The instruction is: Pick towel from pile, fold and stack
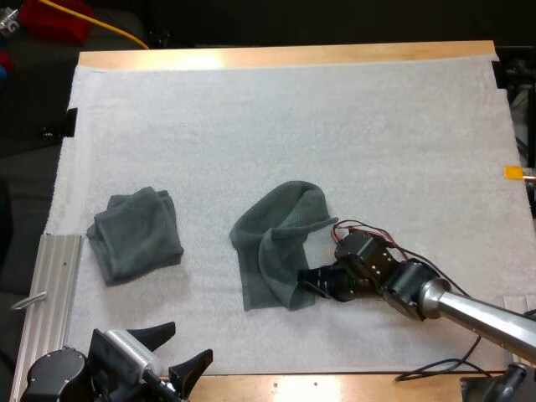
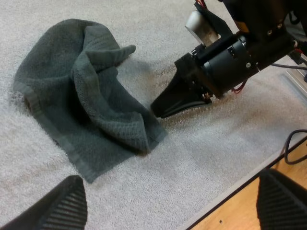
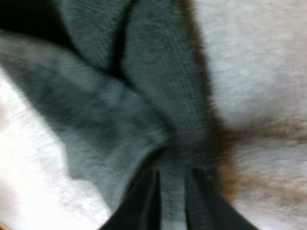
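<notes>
A crumpled dark grey-green towel [image 1: 276, 243] lies in the middle of the white mat [image 1: 335, 126]. My right gripper [image 1: 308, 281] is down at its near right corner, and the right wrist view has a strip of towel [image 3: 173, 191] visible between the two black fingers [image 3: 144, 203]. To the left lies a second towel [image 1: 136, 233], loosely folded. My left gripper [image 1: 186, 345] hovers open over the mat's front edge. In its wrist view the fingers [image 2: 57, 206] stand wide apart, facing the crumpled towel [image 2: 86, 105] and the right gripper [image 2: 165, 108].
A metal rail [image 1: 48, 293] runs along the mat's near left side. The table's wooden front edge [image 1: 335, 385] is just below the right arm. Bare mat stretches across the far half and to the right.
</notes>
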